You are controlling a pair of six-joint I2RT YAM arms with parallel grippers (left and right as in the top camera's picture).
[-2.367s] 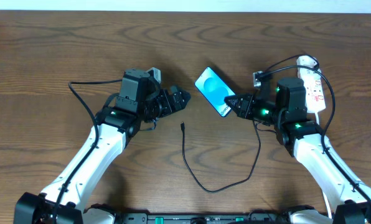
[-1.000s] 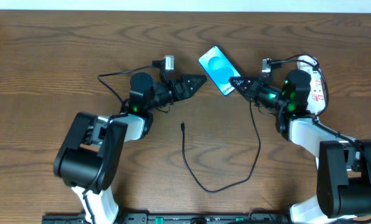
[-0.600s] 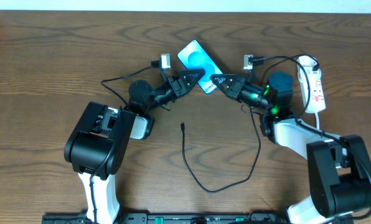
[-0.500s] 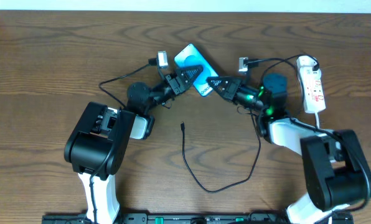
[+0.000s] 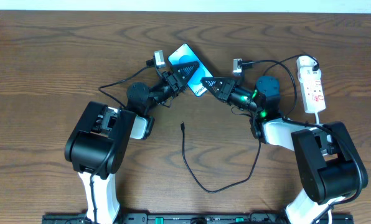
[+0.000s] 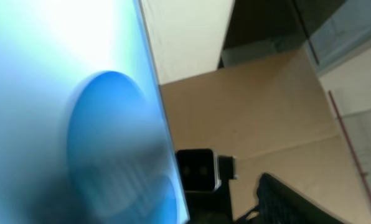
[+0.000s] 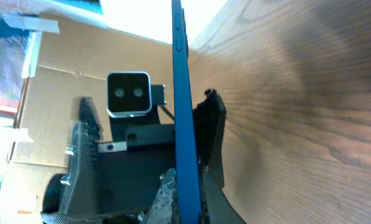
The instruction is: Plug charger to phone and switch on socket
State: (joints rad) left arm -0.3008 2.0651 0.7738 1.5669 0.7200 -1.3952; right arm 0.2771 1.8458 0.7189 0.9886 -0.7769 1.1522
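The phone (image 5: 187, 55), with its light-blue screen, is held up off the table at the back centre. My right gripper (image 5: 205, 82) is shut on its lower edge. In the right wrist view the phone (image 7: 182, 124) runs edge-on between the right gripper's (image 7: 188, 208) fingers. My left gripper (image 5: 188, 67) is open and straddles the phone, with one finger (image 7: 84, 143) well off it and the other close beside it. The screen (image 6: 61, 124) fills the left of the left wrist view. The charger cable (image 5: 198, 180) lies on the table, its small free plug (image 5: 182, 125) below the grippers. The white socket strip (image 5: 311, 84) lies at the right.
The wooden table (image 5: 48, 74) runs to a pale edge at the back. The socket's white cord (image 5: 324, 107) runs down beside the right arm's base (image 5: 325, 168). The left arm's base (image 5: 101, 146) stands at lower left. Thin black camera cables loop by both wrists.
Both arms have stretched toward the back of the table. The right gripper has carried the phone up and to the left, and the left gripper has come in around it.
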